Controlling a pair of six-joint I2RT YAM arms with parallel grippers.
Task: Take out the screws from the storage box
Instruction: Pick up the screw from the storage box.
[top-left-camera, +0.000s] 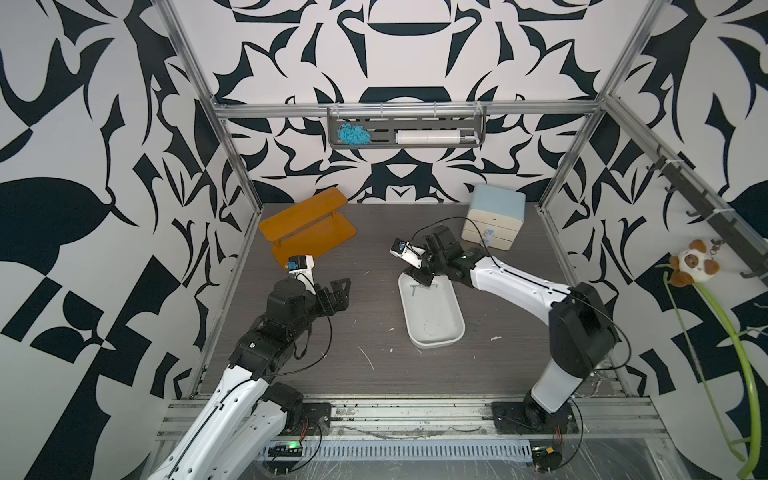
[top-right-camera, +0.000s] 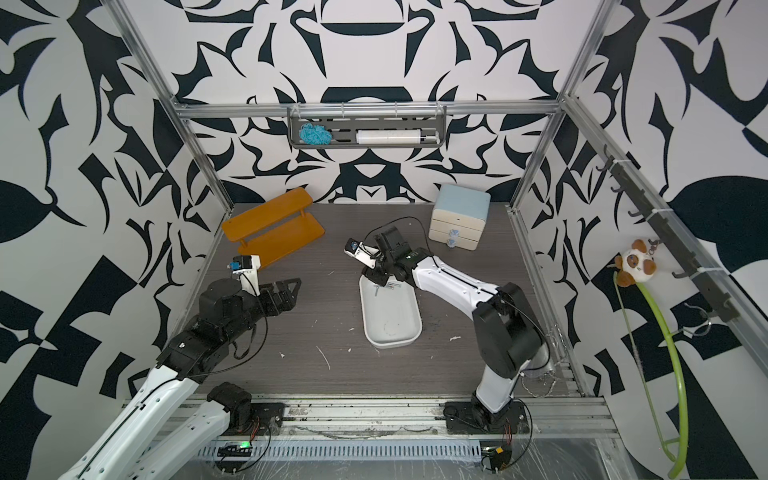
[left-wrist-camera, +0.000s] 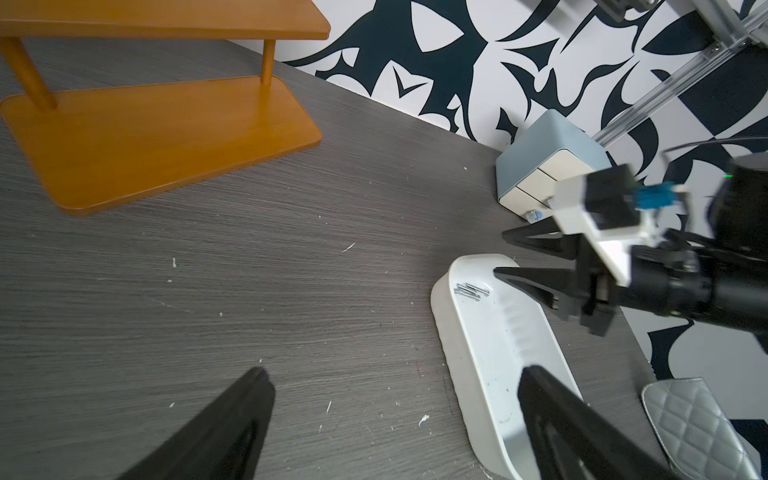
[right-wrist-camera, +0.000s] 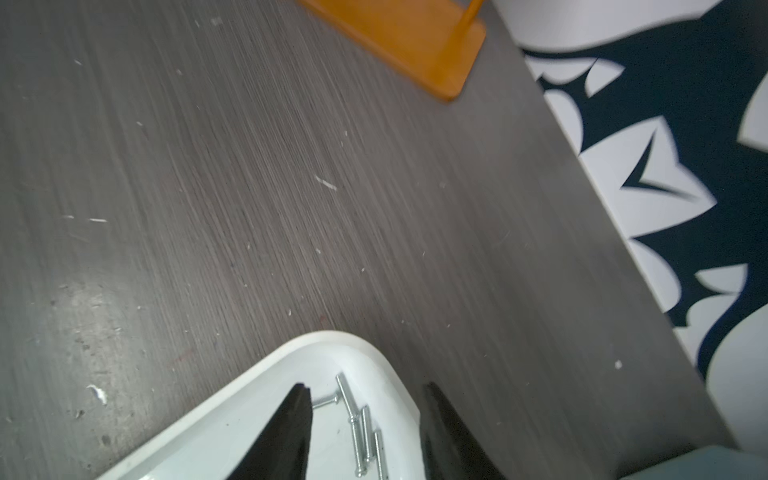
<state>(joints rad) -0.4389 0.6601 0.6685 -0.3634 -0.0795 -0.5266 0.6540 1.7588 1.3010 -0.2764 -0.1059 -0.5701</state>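
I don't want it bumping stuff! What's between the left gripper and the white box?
Only bare grey table lies between the left gripper and the storage box, as a top view shows.

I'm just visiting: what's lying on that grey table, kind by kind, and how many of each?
White tray: 1
Screws, in the tray: at least 4, bunched too closely to count surely
Orange wooden shelf: 1
Drawer cabinet: 1
Quilted silver pouch: 1
Total: at least 8
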